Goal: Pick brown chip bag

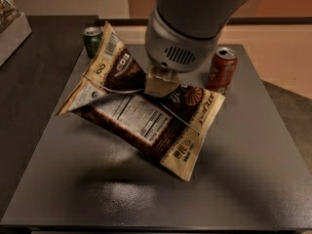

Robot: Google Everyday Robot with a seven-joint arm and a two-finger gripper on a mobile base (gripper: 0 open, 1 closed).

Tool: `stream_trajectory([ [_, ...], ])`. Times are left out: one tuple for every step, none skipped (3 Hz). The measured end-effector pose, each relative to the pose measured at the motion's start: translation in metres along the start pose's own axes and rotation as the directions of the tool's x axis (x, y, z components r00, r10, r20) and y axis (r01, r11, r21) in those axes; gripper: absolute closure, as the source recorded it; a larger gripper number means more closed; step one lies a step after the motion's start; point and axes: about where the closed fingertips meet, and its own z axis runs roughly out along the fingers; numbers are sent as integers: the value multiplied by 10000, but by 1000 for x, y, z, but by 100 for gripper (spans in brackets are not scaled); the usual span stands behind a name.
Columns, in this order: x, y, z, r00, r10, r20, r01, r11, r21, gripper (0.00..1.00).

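Note:
The brown chip bag (139,116) is dark brown with cream edges, a white nutrition label and an orange shell logo. It hangs crumpled and tilted above the dark table (243,179), casting a shadow below. My gripper (160,84) comes down from the big grey arm at the top centre and is shut on the bag's middle fold, holding it off the surface. The fingertips are visible just below the wrist, at the bag's fold.
A green can (92,41) stands at the back left, partly behind the bag. A red can (222,69) stands at the back right, close to the arm. A white box (12,28) sits at the far left edge.

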Motion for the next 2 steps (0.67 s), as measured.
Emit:
stream_trajectory([
  [-6, -10, -40, 9989, -304, 368, 290, 9989, 372, 100],
  [-16, -16, -78, 9944, -823, 657, 773, 9942, 754, 100],
])
